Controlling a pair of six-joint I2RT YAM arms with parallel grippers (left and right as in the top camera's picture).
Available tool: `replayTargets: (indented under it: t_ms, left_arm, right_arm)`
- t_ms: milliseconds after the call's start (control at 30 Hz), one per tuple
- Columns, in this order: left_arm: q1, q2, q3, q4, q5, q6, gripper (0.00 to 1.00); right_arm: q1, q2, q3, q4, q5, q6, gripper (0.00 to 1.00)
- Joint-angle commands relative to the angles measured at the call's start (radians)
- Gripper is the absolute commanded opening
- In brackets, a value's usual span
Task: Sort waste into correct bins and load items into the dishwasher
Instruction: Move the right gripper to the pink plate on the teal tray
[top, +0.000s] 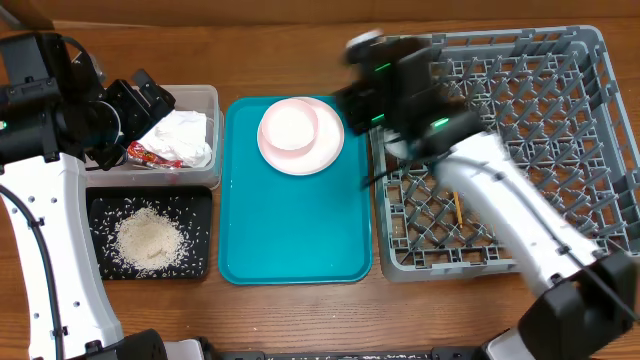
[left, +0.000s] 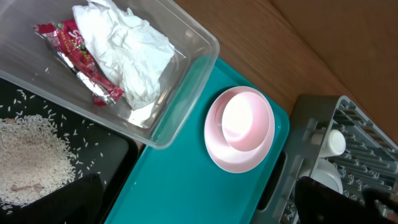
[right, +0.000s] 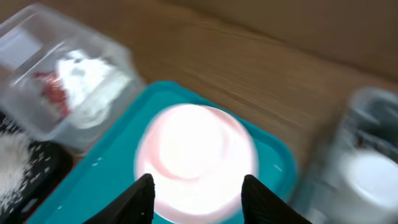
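Right pincer (right: 198, 182) spread, empty, pale bowl (top: 289, 123) on pink plate (top: 322, 152) just ahead, teal tray (top: 290, 230) beneath, red wrapper (left: 74, 59) print unreadable, beside napkin (left: 130, 50) in clear tub (left: 208, 46) leftward, grey rack (top: 600, 150) rightward

Pink plate (top: 320, 160) on teal tray (top: 290, 232) — rice (top: 148, 240) in black tray (top: 198, 263).

Table (top: 300, 315) — brown wood, matte, grain running left to right in the overhead view. It stops just short of the top frame edge there. Light even, shadows soft. Right wrist view blurred — the same wood (right: 267, 68) across its upper half.
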Motion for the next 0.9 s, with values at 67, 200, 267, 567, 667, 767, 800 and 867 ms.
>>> replayTargets:
  t_ms: [67, 200, 267, 567, 667, 767, 800, 867]
  left_arm:
    - [-0.002, -0.016, 0.021, 0.002, 0.007, 0.000, 1.00]
    - [-0.002, -0.016, 0.021, 0.002, 0.007, 0.000, 1.00]
    - [-0.002, -0.016, 0.021, 0.002, 0.007, 0.000, 1.00]
    - [-0.002, -0.016, 0.021, 0.002, 0.007, 0.000, 1.00]
    - [-0.002, -0.016, 0.021, 0.002, 0.007, 0.000, 1.00]
    - [-0.002, -0.016, 0.021, 0.001, 0.007, 0.000, 1.00]
    - [-0.002, -0.016, 0.021, 0.002, 0.008, 0.000, 1.00]
    - [-0.002, -0.016, 0.021, 0.002, 0.007, 0.000, 1.00]
  right_arm:
    - [0.155, 0.138, 0.018, 0.086, 0.163, -0.150, 0.45]
    - [0.214, 0.248, 0.018, 0.167, 0.163, -0.217, 0.46]
    - [0.224, 0.294, 0.018, 0.205, 0.163, -0.251, 0.46]
    - [0.201, 0.428, 0.018, 0.381, 0.163, -0.255, 0.51]
    - [0.191, 0.446, 0.018, 0.391, 0.163, -0.255, 0.51]
    - [0.179, 0.459, 0.018, 0.390, 0.163, -0.255, 0.51]
    - [0.174, 0.463, 0.016, 0.390, 0.163, -0.255, 0.51]
    - [0.167, 0.469, 0.016, 0.389, 0.162, -0.254, 0.50]
